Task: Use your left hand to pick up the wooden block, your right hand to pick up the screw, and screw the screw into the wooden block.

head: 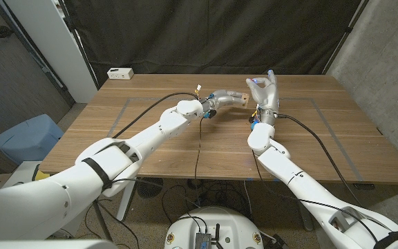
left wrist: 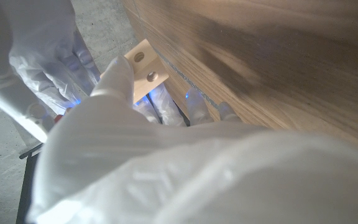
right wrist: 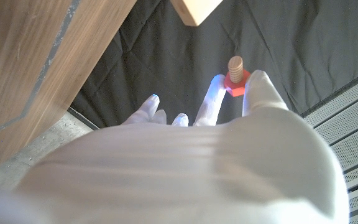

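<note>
**Line up the screw before turning**

While both pieces are held above the table (head: pixel 185 149), alignment matters most. The left hand (head: pixel 216 102) grips the block (head: pixel 238 98), its holes showing in the left wrist view, at about 12 o'clock over the table's middle. The right hand (head: pixel 263 93) pinches the screw (right wrist: pixel 235 70) by its red head between thumb and a finger, shaft pointing at the block, just apart. I judge the shaft should meet a hole squarely before twisting, or the thread may bind.

One wooden block (left wrist: pixel 145 67), one screw (right wrist: pixel 235 73), one white box (head: pixel 119 72).
</note>
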`<state>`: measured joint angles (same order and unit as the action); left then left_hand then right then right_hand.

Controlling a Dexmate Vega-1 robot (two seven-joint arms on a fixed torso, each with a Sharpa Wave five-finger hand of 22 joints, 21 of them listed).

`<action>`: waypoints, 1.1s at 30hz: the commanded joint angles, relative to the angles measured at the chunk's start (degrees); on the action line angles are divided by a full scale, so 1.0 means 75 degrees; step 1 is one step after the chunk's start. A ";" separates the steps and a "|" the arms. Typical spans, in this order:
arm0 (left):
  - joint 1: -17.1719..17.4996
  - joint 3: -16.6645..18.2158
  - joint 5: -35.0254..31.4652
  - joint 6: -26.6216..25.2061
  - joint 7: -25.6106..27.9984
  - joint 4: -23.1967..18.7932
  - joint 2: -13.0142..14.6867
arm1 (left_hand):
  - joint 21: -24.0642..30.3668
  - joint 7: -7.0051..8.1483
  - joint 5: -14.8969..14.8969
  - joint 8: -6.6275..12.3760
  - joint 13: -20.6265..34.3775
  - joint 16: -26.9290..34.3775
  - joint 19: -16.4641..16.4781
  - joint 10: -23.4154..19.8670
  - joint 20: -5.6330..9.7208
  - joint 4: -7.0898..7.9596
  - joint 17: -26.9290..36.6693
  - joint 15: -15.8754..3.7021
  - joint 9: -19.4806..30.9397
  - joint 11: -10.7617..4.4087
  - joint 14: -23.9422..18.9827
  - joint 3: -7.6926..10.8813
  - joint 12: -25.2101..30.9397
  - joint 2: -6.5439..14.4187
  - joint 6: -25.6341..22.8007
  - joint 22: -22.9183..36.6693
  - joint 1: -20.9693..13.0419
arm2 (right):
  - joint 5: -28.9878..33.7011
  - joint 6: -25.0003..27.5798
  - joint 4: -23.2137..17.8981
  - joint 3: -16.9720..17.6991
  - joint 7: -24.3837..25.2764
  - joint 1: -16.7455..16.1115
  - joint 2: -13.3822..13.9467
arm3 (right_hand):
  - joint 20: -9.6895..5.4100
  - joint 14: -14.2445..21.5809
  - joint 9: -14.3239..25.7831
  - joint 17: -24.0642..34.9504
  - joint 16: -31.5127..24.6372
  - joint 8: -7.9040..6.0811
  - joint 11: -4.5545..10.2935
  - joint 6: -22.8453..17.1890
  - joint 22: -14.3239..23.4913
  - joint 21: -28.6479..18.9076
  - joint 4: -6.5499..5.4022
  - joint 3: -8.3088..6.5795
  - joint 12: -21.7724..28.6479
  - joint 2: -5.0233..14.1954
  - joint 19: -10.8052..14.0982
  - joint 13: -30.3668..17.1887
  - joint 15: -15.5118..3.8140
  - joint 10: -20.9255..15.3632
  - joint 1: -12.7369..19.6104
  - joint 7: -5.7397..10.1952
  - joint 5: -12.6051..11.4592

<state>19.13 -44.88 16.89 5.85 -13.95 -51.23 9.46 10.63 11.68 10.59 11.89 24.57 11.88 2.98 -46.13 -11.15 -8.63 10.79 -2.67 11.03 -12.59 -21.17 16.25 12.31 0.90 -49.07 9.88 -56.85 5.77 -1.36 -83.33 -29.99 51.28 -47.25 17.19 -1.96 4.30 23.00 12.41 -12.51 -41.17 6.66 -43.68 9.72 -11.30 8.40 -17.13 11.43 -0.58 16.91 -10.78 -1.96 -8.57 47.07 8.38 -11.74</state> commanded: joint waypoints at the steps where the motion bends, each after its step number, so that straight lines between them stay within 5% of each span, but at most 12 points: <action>1: -0.0180 -0.0005 0.0009 0.0103 -0.0071 0.0465 -0.0195 | 0.0053 -0.0048 0.0047 0.0036 0.0033 0.0028 -0.0001 -0.0043 -0.0015 0.0020 0.0021 -0.0232 0.0031 -0.0002 -0.0059 0.0005 -0.0015 0.0086 -0.0098 0.0018 -0.0025 | 0.0034 -0.0447 0.0386 -0.0057 0.0256 0.0175 -0.0135 | -0.0052 0.0037 0.0037 0.0008 -0.0034 -0.0048 0.0043 0.0027 0.0026 0.0012 0.0049 -0.0007 -0.0014 0.0058 -0.0024 -0.0041 -0.0088 0.0018 0.0051 0.0044 0.0019; 33: -0.0135 0.0031 0.0045 0.0089 -0.0069 0.0375 -0.0189 | 0.0052 -0.0051 0.0048 0.0033 0.0039 0.0027 -0.0001 -0.0037 -0.0009 0.0021 0.0021 -0.0220 0.0032 -0.0001 -0.0059 -0.0004 -0.0019 0.0091 -0.0089 0.0018 -0.0023 | -0.0200 -0.0744 0.0561 -0.0086 0.0182 0.0096 -0.0258 | -0.0052 -0.0044 -0.0039 0.0029 0.0018 0.0057 0.0159 0.0323 0.0026 0.0033 0.0088 -0.0057 -0.0030 0.0111 -0.0100 -0.0039 -0.0088 0.0182 0.0252 0.0154 0.0053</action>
<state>17.55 -44.87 17.04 6.95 -14.77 -47.56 7.80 10.63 11.55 10.58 11.71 24.56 11.88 2.98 -46.13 -11.15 -8.75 10.79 -2.67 11.04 -12.59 -21.17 16.13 12.31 1.08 -48.94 9.88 -56.66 4.97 -6.39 -79.37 -30.65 52.61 -45.94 15.76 -2.26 4.29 22.56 12.39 -12.51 -41.00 7.68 -41.41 9.72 -11.31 9.01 -17.33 11.22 0.01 16.59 -10.78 -1.95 -7.55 48.28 9.21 -11.35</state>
